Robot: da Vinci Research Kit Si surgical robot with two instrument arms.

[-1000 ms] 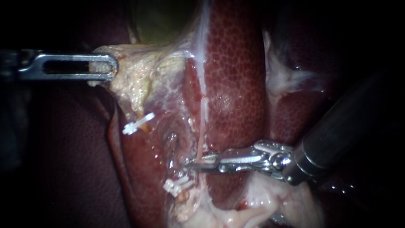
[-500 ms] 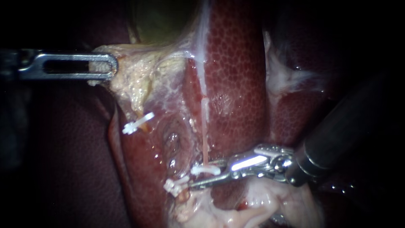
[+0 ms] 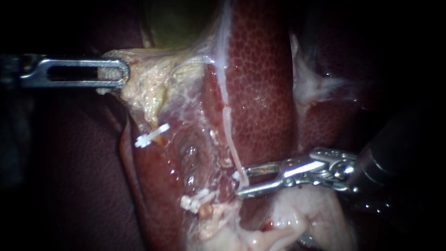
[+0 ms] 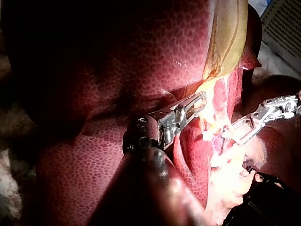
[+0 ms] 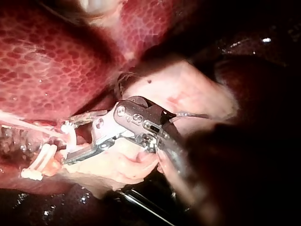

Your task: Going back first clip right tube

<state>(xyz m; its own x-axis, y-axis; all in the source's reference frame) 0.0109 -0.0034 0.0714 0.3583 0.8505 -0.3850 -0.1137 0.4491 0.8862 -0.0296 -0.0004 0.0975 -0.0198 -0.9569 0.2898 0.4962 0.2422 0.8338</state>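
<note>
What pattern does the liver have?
The liver is dark red with a fine net of tiny cells; the endoscope view shows it best.

The mottled liver point(image 3: 260, 93) bears the gallbladder point(image 4: 230, 33) and a thin pale tube point(image 3: 227, 132).

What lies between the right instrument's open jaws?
The endoscope view shows the tube running down into the gap between the jaws of the right instrument, with a small white clip on it there.
</note>
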